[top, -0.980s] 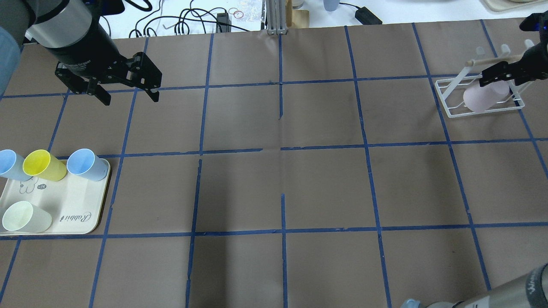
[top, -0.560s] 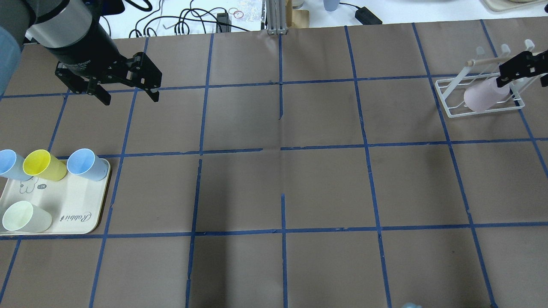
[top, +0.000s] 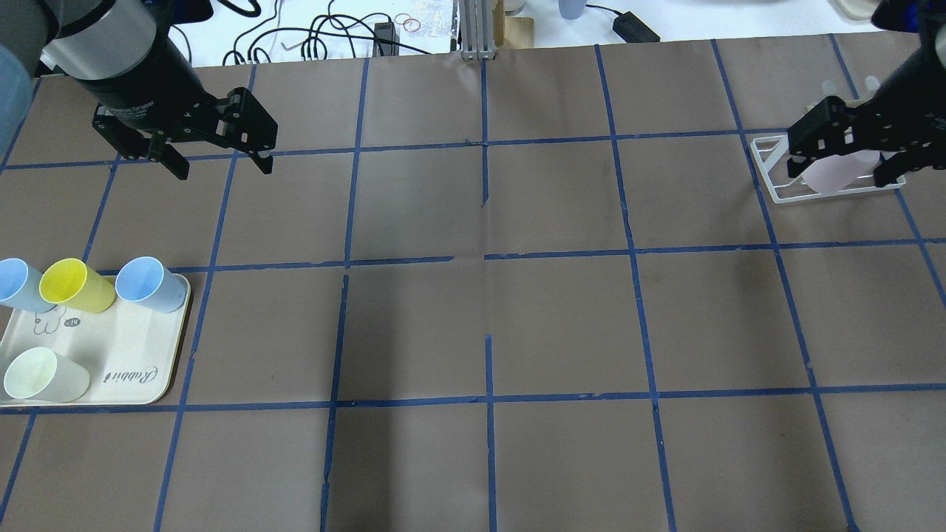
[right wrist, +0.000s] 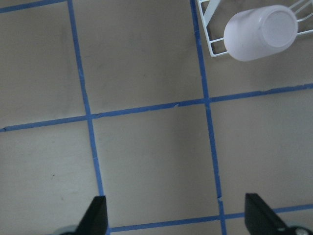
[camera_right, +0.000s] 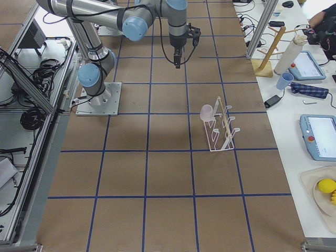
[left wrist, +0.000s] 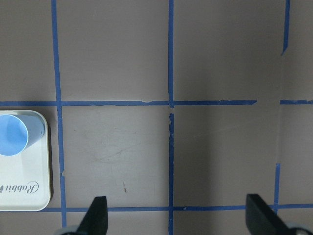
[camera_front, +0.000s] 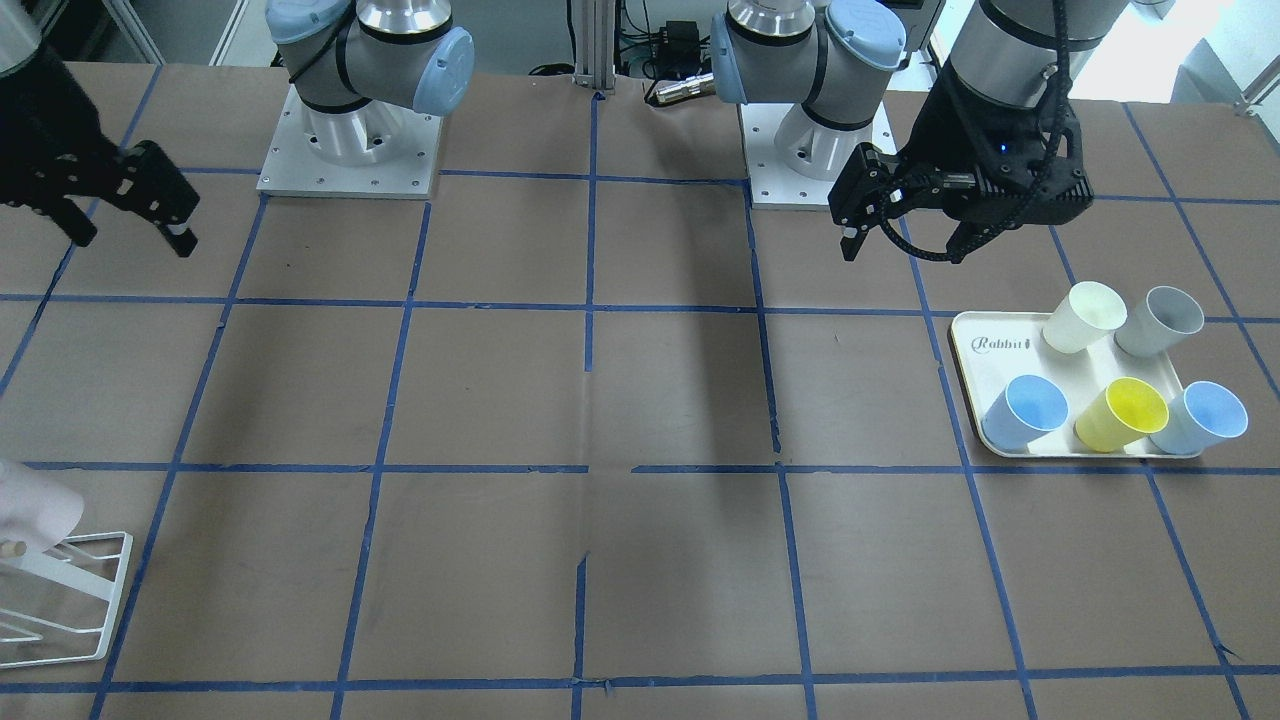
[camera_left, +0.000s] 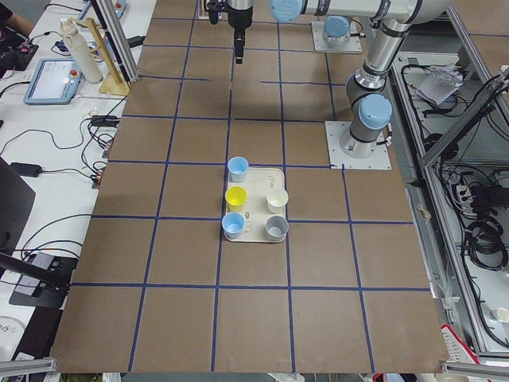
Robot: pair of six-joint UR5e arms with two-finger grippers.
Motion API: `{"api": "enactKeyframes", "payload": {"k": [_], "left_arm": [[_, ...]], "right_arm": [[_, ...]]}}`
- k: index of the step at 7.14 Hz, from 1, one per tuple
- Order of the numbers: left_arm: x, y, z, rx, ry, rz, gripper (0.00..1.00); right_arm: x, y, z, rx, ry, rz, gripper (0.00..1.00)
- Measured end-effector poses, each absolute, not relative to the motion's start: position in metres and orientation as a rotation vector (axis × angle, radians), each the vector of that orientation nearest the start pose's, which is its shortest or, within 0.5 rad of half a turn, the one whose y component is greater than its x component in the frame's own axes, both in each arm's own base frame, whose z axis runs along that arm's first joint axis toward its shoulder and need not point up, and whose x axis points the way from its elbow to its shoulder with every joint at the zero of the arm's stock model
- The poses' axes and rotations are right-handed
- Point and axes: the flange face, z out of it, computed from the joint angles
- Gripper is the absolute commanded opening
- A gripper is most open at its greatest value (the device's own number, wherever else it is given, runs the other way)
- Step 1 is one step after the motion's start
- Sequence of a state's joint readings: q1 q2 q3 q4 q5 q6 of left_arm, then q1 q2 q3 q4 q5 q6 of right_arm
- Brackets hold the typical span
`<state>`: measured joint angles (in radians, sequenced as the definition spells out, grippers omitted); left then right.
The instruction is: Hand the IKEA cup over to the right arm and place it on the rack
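Observation:
The pale pink IKEA cup point(top: 822, 176) rests upside down and tilted on a rod of the white wire rack point(top: 770, 191) at the table's far right. It also shows in the right wrist view point(right wrist: 261, 32) and the front view point(camera_front: 35, 505). My right gripper point(top: 842, 164) hangs open and empty above bare table on the near side of the rack, apart from the cup, and it shows open in the front view point(camera_front: 135, 240). My left gripper point(top: 223, 170) is open and empty over bare table to the right of the tray.
A cream "Rabbit" tray point(top: 126, 347) at the near left holds two blue cups point(top: 148, 284), a yellow cup point(top: 74, 284), a cream cup point(camera_front: 1082, 315) and a grey cup point(camera_front: 1160, 320). Cables and small items lie beyond the table's far edge.
My right gripper has drawn away from the pink cup, risen and now hangs open above bare table on the near side of the rack. The cup stays on the rack. The left arm has barely moved.

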<state>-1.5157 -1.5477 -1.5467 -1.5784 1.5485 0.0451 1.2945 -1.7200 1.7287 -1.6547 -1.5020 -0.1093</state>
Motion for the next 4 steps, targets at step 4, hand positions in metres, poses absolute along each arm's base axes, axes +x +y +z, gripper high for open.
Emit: {"api": "enactKeyframes", "payload": {"k": [4], "left_arm": [[-0.109, -0.492, 0.510, -0.015, 3.163, -0.063, 1.00]], "right_arm": [[0.125, -0.424, 0.494, 0.191, 3.140, -0.119, 1.00]]}}
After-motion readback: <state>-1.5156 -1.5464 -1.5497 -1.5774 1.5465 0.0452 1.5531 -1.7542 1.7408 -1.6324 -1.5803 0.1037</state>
